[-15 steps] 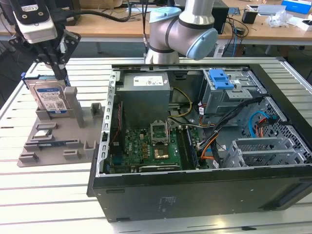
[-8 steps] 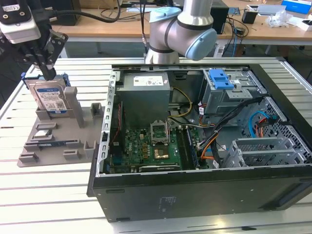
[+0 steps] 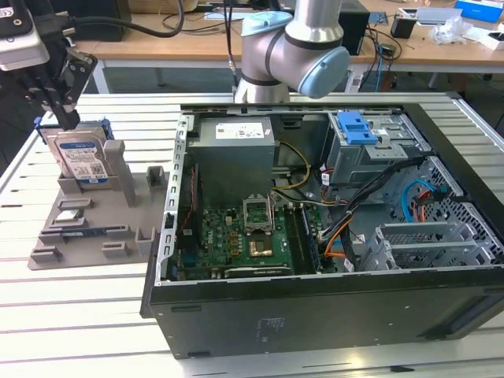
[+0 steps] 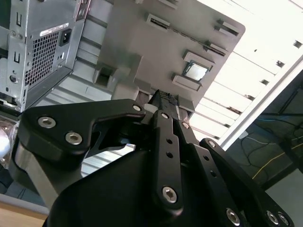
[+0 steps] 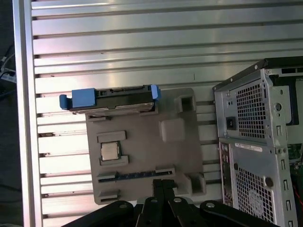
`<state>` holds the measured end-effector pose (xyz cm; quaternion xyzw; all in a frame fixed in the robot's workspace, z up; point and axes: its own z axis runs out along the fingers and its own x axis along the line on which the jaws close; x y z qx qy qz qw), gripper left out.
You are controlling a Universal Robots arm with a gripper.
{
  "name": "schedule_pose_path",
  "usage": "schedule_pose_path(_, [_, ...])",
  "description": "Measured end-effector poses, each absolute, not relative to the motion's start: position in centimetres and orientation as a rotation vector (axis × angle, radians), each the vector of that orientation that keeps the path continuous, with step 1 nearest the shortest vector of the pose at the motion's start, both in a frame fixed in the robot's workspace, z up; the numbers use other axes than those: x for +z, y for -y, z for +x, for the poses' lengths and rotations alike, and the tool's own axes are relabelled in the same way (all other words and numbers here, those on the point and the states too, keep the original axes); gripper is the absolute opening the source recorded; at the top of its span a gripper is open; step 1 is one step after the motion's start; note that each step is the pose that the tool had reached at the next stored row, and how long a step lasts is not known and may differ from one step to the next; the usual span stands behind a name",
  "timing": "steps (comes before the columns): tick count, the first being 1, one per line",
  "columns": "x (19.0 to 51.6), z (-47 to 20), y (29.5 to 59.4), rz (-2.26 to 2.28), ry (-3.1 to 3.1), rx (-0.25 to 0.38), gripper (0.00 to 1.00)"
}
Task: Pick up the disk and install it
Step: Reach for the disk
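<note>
The disk (image 3: 80,160) is seen upright in a grey tray (image 3: 90,228) (exterior view, nine o'clock of the case (image 3: 315,311)). At its eleven o'clock the gripper (image 3: 66,120) is pressed together, empty.

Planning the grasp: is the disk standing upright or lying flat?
Upright: the disk stands on edge in the grey tray's slot.

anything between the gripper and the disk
Nothing visible does. The gripper sits just above the disk, which stands upright in the grey holder at the exterior view's left, top edge uncovered.
</note>
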<state>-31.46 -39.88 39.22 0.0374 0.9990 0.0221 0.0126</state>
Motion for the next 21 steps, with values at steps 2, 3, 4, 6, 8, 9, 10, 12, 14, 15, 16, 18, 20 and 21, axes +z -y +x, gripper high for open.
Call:
schedule_pose_path(2, [39.2, -31.8, 39.9, 0.117, -3.113, 0.069, 0.11])
schedule_pose_path(3, [39.2, -32.0, 39.9, 0.116, -3.114, 0.069, 0.11])
schedule_pose_path(4, [39.2, -32.2, 39.9, 0.117, -3.113, 0.069, 0.11])
schedule_pose_path(6, [39.2, -32.5, 39.9, 0.117, -3.114, 0.069, 0.11])
schedule_pose_path(8, [39.2, -32.8, 39.9, 0.117, -3.113, 0.069, 0.11])
schedule_pose_path(9, [39.2, -33.0, 39.9, 0.117, -3.114, 0.069, 0.11])
schedule_pose_path(10, [39.2, -33.1, 39.9, 0.117, -3.114, 0.069, 0.11])
schedule_pose_path(12, [39.2, -33.5, 39.9, 0.117, -3.114, 0.069, 0.11])
schedule_pose_path(14, [39.2, -33.8, 39.9, 0.117, -3.114, 0.069, 0.11])
schedule_pose_path(15, [39.2, -34.0, 39.9, 0.117, -3.114, 0.069, 0.11])
schedule_pose_path(16, [39.2, -34.2, 39.9, 0.117, -3.114, 0.069, 0.11])
schedule_pose_path(18, [39.2, -34.5, 39.9, 0.117, -3.113, 0.069, 0.11])
schedule_pose_path(20, [39.2, -34.7, 39.9, 0.117, -3.113, 0.069, 0.11])
schedule_pose_path(21, [39.2, -34.8, 39.9, 0.117, -3.113, 0.069, 0.11])
